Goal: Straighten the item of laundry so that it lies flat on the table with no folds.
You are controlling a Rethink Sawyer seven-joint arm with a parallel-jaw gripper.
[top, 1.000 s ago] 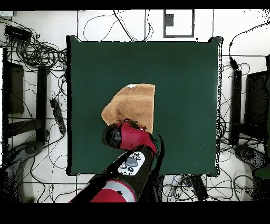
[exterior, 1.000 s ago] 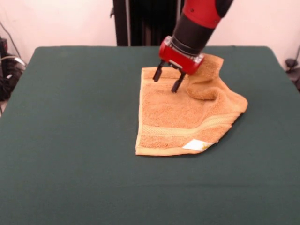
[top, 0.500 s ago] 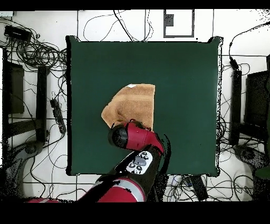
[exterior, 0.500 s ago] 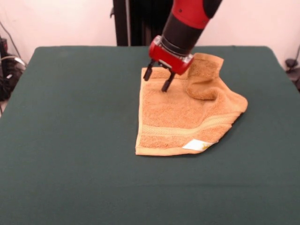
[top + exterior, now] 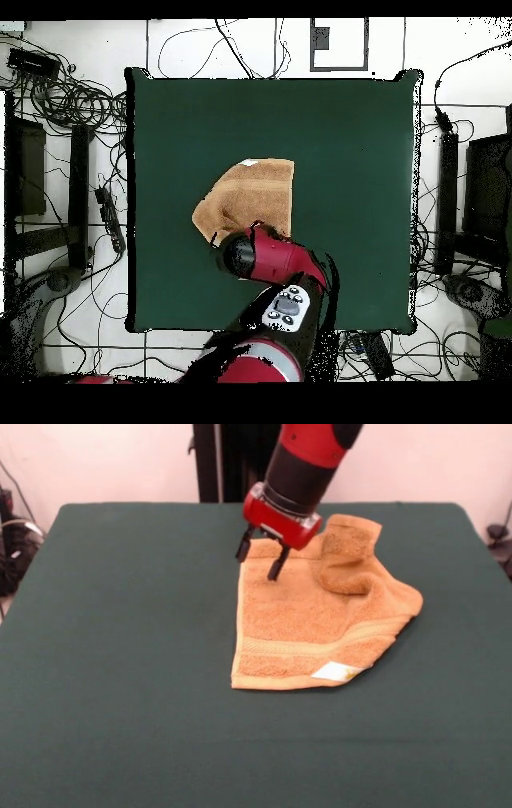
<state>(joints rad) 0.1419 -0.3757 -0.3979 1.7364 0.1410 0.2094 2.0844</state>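
The item of laundry (image 5: 308, 624) is an orange-tan towel lying right of the middle of the table (image 5: 120, 664). Its far right corner is folded over into a raised lump, and its right edge is bunched. A white tag shows at its near edge. In the overhead view the towel (image 5: 250, 195) lies left of the table's middle, partly covered by the arm. My gripper (image 5: 258, 560) hangs open just above the towel's far left corner, with nothing between its fingers. In the overhead view the arm's red head hides the gripper.
The dark green table (image 5: 350, 180) is ringed by cables (image 5: 70, 100) and dark equipment on the floor. A black post (image 5: 216, 460) stands behind the table's far edge.
My gripper has moved leftward in the front view, from the folded lump towards the towel's far left corner. It stays open. The towel has not shifted.
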